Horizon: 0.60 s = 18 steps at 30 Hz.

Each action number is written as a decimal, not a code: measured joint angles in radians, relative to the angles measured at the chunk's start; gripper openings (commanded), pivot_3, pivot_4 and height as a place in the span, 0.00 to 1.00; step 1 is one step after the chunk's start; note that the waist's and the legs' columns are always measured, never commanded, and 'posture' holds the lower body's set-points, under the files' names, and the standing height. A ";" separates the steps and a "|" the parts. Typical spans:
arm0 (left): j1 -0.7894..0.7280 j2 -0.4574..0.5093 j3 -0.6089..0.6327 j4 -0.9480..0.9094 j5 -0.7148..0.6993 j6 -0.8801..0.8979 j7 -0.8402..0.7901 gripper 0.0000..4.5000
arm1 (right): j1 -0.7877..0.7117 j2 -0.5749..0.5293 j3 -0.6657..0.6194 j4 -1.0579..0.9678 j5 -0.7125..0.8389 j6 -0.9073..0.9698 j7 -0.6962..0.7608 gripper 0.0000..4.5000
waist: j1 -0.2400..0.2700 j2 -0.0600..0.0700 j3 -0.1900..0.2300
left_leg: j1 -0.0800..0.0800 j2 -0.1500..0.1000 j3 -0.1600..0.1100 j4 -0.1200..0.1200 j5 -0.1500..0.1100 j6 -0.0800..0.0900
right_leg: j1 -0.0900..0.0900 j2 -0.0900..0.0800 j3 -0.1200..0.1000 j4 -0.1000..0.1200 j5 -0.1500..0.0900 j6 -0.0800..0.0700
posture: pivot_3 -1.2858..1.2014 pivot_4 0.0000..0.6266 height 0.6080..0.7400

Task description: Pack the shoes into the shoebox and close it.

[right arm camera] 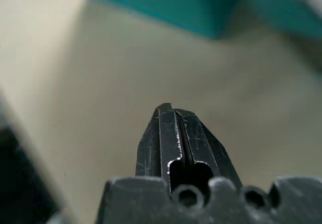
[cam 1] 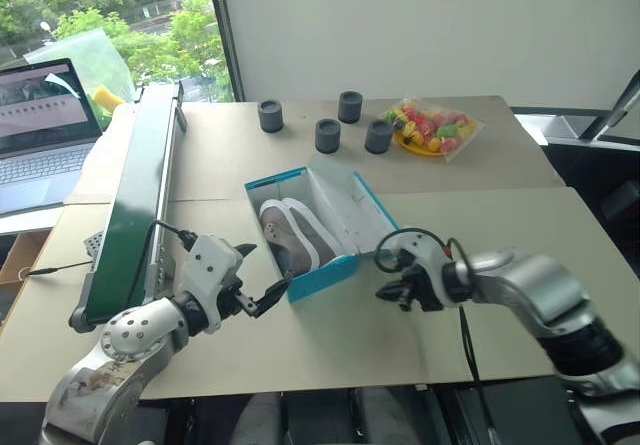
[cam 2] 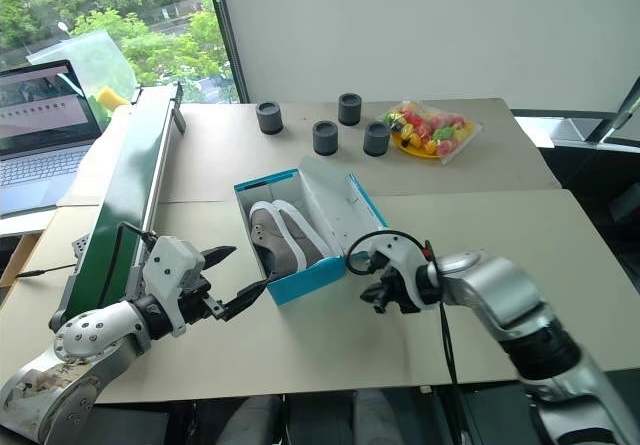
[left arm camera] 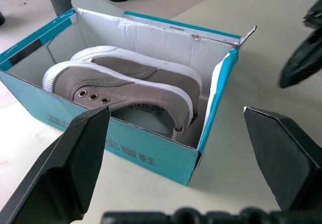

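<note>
The shoebox (cam 1: 318, 227), teal outside and white inside, lies open on the cardboard-covered table (cam 1: 500, 225) and serves as the landmark for all that follows. Both shoes (cam 1: 297, 233), grey-taupe with white soles, sit inside the shoebox side by side, lying along its length; the left wrist view shows the eyelets of the nearer shoe and the white rim of the one behind it. The box's white-lined lid stands raised along the long side of the shoebox towards the robot's right. The left gripper (cam 1: 262, 278) hovers just beside the near corner of the shoebox on the robot's left, its two black fingers (left arm camera: 60, 168) spread wide apart and holding nothing. The right gripper (cam 1: 392, 290) hangs near the near corner of the shoebox on the robot's right, above the table surface, its fingers (right arm camera: 173, 138) pressed together with nothing between them. Beyond the far end of the shoebox stand four dark grey cylinders (cam 1: 327, 135), and further to the right of these lies a clear bag of colourful pieces (cam 1: 435, 125). To the left of the shoebox runs a long green conveyor (cam 1: 135, 205), with a laptop (cam 1: 40, 130) beyond it.
</note>
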 measured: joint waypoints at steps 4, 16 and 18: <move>0.001 0.008 0.006 0.001 -0.001 0.003 -0.006 1.00 | -0.005 0.182 -0.087 0.159 -0.062 -0.038 -0.189 0.02 | 0.005 0.000 0.000 | -0.002 -0.001 -0.001 0.000 0.000 0.000 | -0.001 -0.001 0.000 0.000 0.001 0.000 | 0.52 0.24 0.91; -0.014 0.045 0.055 -0.001 -0.017 0.020 -0.023 1.00 | -0.161 0.549 -0.601 0.553 -0.067 -0.333 -0.659 0.02 | -0.003 0.000 0.000 | 0.000 -0.001 -0.001 0.000 0.001 -0.001 | 0.000 0.000 0.000 0.001 0.002 0.000 | 0.52 0.24 0.91; -0.026 0.050 0.058 -0.002 -0.026 0.028 -0.025 1.00 | -0.200 0.609 -0.717 0.622 0.015 -0.423 -0.675 0.02 | -0.009 0.001 0.000 | 0.000 0.000 -0.001 0.000 0.001 -0.001 | 0.000 0.000 0.000 0.001 0.003 0.000 | 0.52 0.24 0.91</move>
